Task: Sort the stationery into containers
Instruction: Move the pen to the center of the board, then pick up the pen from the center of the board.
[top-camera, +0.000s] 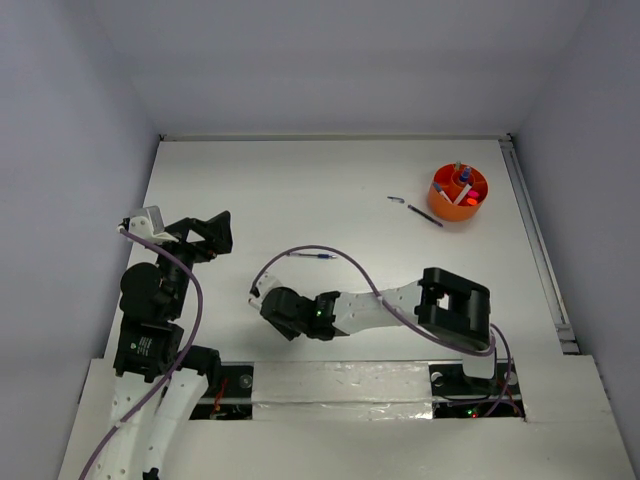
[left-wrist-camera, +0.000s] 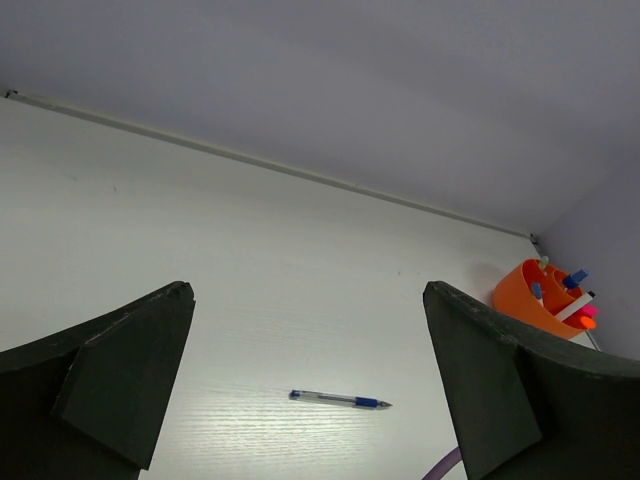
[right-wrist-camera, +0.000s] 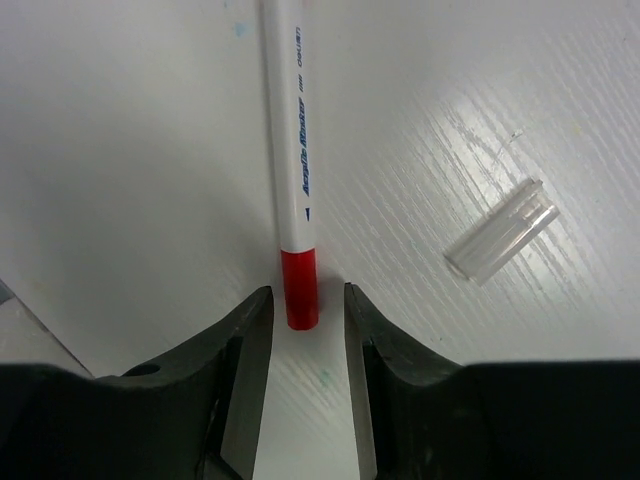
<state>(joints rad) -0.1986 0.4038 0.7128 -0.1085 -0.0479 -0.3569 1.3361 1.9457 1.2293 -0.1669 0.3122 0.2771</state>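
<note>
1. From above, we see the left arm (top-camera: 150, 330) at the left edge of the counter (top-camera: 330, 170). The left jaws are spread and point toward the middle. The right arm (top-camera: 400, 305) reaches leftward across the near part of the counter, with the right jaws low over the surface. From this view we cannot tell how wide they stand. A blue pen (top-camera: 310, 257) lies flat just beyond that arm, under the arc of a purple cable (top-camera: 335, 249). The orange cup (top-camera: 458, 192) sits at the far right, well apart from both arms, with several pieces standing in it. A dark pen (top-camera: 425, 215) lies on the counter just beside the cup, and a small dark piece (top-camera: 396, 200) lies a little farther left.

2. From the left wrist, we see the two fingers (left-wrist-camera: 110, 390) wide apart with nothing held. The blue pen (left-wrist-camera: 340, 400) lies on the counter beyond them, touching neither. The orange cup (left-wrist-camera: 535, 300) stands at the right by the wall corner, holding blue-tipped pieces and a pink marker (left-wrist-camera: 585, 312).

3. From the right wrist, we see a white marker (right-wrist-camera: 292, 130) lying flat, its red end between the tips of the right jaws. The jaws are partly open, with a narrow gap on each side, so they are not clamping it. A clear cap (right-wrist-camera: 500, 243) lies to the right, apart from the marker and the jaws.
</note>
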